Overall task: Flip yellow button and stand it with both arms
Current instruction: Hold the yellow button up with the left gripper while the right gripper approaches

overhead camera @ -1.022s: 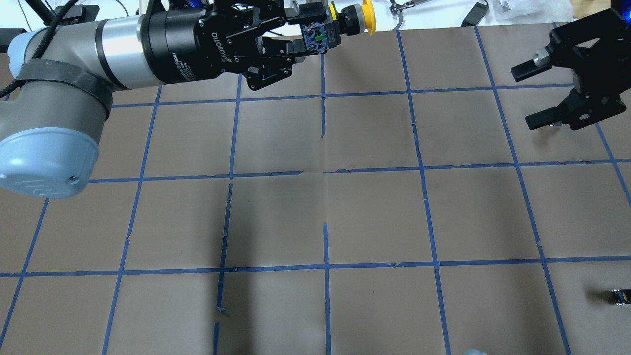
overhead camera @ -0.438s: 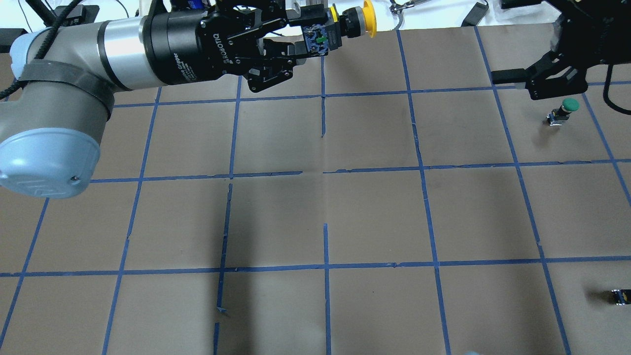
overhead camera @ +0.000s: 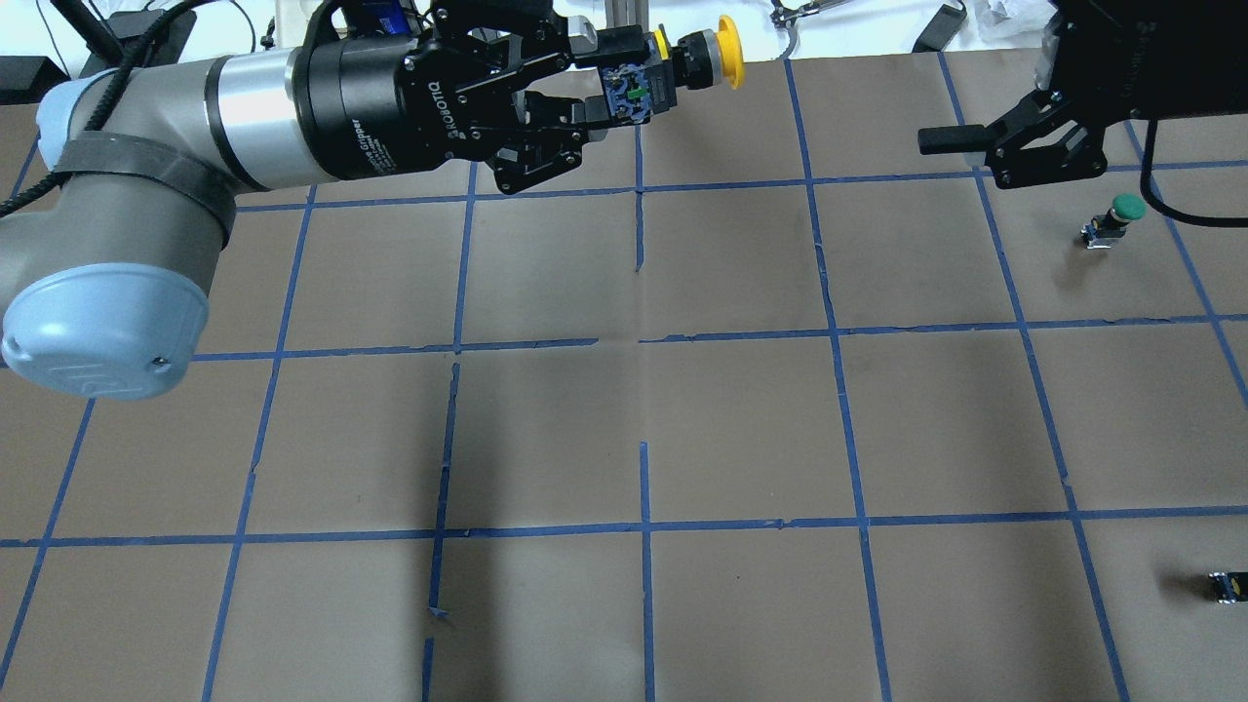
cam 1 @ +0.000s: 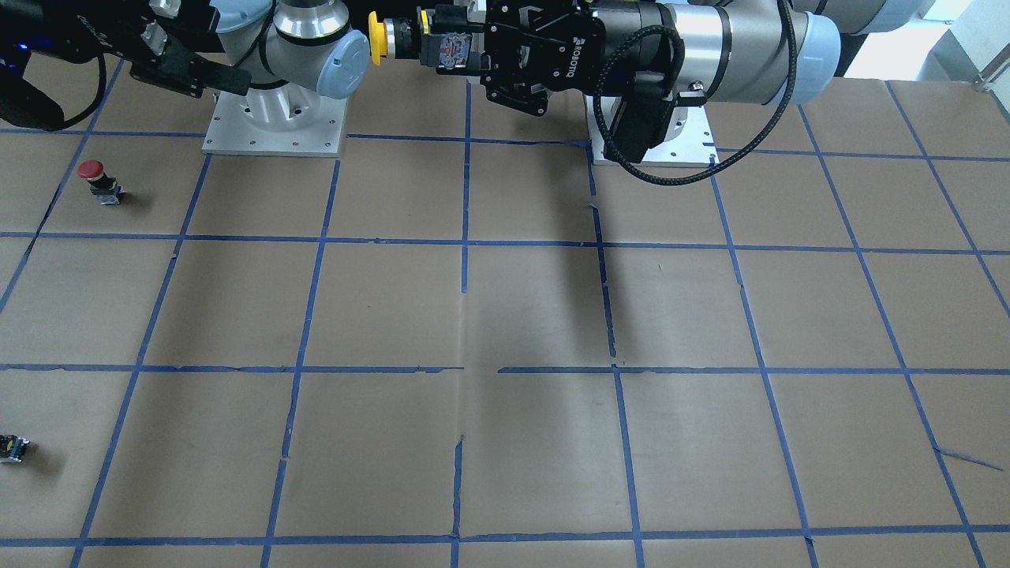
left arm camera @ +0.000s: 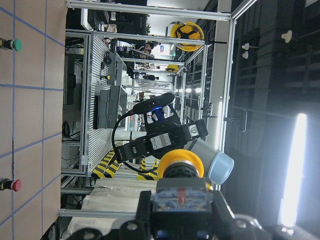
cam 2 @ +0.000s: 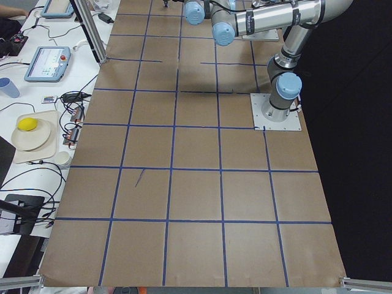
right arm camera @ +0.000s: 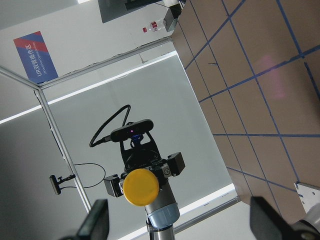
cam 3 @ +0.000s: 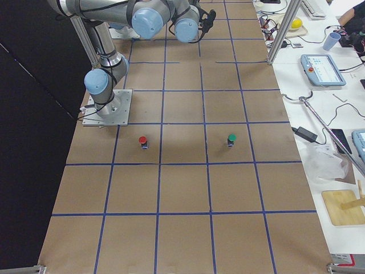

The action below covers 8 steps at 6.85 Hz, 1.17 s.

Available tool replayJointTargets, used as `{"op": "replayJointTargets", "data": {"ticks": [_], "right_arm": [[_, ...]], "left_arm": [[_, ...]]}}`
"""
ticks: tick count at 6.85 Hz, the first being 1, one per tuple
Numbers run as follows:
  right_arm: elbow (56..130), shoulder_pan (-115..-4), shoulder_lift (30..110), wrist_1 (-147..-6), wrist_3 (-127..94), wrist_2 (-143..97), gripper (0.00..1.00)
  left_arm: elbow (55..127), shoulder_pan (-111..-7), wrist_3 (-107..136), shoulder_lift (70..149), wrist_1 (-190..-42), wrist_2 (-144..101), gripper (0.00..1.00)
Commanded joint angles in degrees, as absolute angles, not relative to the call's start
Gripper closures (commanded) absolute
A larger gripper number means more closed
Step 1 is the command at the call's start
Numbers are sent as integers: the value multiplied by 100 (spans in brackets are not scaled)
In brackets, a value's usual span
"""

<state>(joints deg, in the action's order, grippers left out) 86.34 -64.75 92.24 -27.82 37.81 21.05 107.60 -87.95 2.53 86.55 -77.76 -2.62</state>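
Note:
The yellow button is held level in the air over the table's far edge, and my left gripper is shut on its block body. Its yellow cap points sideways toward my right arm. My right gripper is open and empty, in the air some way to the right of the button and apart from it. In the right wrist view the cap faces the camera between the spread fingers. In the left wrist view the button fills the lower middle.
A green-capped button stands on the brown paper below my right gripper. A red-capped button stands nearer the robot's base. The red-capped button's small dark body shows at the top view's right edge. Blue tape lines grid the table.
My right gripper has moved up and to the left, turned, and uncovered the green-capped button. My left arm has stayed nearly in place with the yellow button still held.

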Motion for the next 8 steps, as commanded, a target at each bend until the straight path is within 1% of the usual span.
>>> {"op": "replayJointTargets", "data": {"ticks": [1, 2, 3, 4, 8], "right_arm": [[8640, -6931, 9211, -3362, 3316, 2031, 0], [8640, -7196, 9202, -4123, 2530, 1630, 0], [8648, -7311, 9106, -5297, 1409, 1609, 0], [8648, -7695, 9088, -5735, 884, 1591, 1], [8684, -8024, 9114, -5783, 721, 1679, 2]], "left_arm": [[10775, -8798, 255, 8657, -7734, -272, 100], [10775, -8798, 255, 8666, -7734, -272, 100], [10775, -8798, 255, 8666, -7734, -272, 100], [10775, -8798, 255, 8657, -7726, -272, 100], [10775, -8798, 255, 8666, -7656, -272, 100]]}}
